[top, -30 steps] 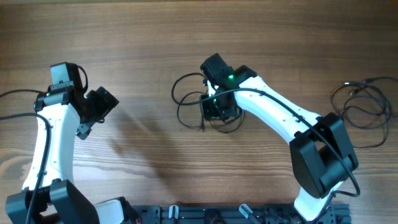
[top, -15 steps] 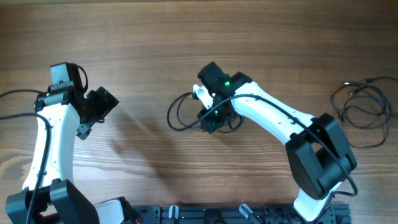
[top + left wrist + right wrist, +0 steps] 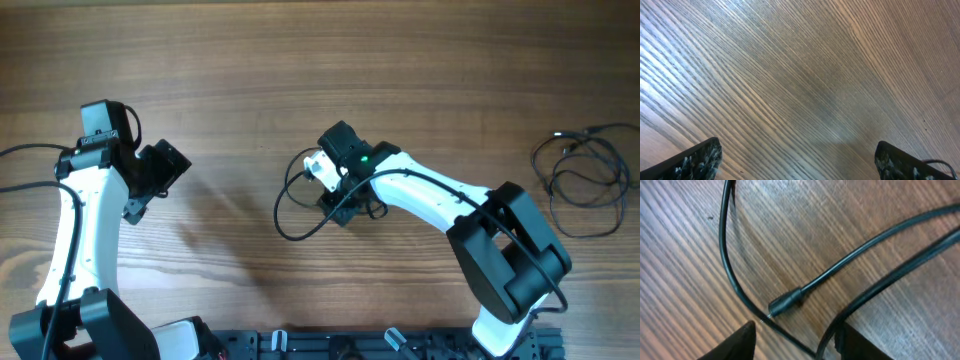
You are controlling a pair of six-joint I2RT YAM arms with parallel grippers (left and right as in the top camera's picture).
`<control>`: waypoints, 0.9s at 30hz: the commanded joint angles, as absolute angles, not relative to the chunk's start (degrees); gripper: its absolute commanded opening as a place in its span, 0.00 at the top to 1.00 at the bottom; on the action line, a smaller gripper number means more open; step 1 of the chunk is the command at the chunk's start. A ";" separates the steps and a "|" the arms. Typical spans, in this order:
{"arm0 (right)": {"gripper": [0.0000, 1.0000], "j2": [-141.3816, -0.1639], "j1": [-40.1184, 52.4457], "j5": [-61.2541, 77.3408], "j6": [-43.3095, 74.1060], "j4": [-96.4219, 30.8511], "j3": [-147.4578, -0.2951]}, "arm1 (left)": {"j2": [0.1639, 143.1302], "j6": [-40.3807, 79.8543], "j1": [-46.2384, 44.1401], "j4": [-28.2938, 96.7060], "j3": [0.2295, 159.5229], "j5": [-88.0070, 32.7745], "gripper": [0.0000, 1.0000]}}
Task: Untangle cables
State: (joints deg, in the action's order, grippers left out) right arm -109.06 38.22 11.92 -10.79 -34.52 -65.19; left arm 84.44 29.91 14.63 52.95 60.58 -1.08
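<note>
Two arms, two clumps of cables on the counter (image 3: 320,60). The centre clump (image 3: 278,212) is lying mid-counter under the right arm (image 3: 430,195). The far clump (image 3: 585,185) is sitting at the right edge, well apart (cords per clump: cannot tell). The right arm is reaching left, wrist tipping down over the centre clump. The right jaws are standing partly apart, low over the wood, pinching nothing. The wrist view is showing three cord runs and one plug end (image 3: 786,301), with cord passing between the fingertips. The left arm (image 3: 75,220) is hovering at the left, away from both clumps, left jaws gaping wide, holding nothing.
</note>
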 commanded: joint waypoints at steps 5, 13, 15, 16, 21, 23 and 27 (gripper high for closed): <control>0.59 -110.34 38.41 11.38 -11.81 -32.99 -62.92 | 84.77 30.48 14.92 53.01 60.64 -0.14 0.00; 0.89 -110.32 38.41 11.38 -11.68 -33.39 -62.92 | 84.77 30.48 14.92 53.01 60.64 -0.14 0.00; 0.90 -110.32 38.41 11.40 -11.40 -33.61 -62.92 | 84.77 30.48 14.92 52.99 60.64 -0.14 0.00; 0.92 -110.32 38.41 11.38 -11.09 -33.67 -62.92 | 84.77 30.48 14.92 52.99 60.64 -0.14 0.00; 0.95 -110.32 38.39 11.40 -9.89 -33.65 -62.92 | 84.77 30.48 14.92 53.01 60.64 -0.14 0.00; 0.96 -110.32 38.41 11.40 -9.89 -33.69 -62.92 | 84.77 30.48 14.92 53.01 60.64 -0.14 0.00; 0.96 -110.24 38.39 11.40 -8.75 -33.89 -63.02 | 84.77 30.48 14.92 53.01 60.64 -0.14 0.00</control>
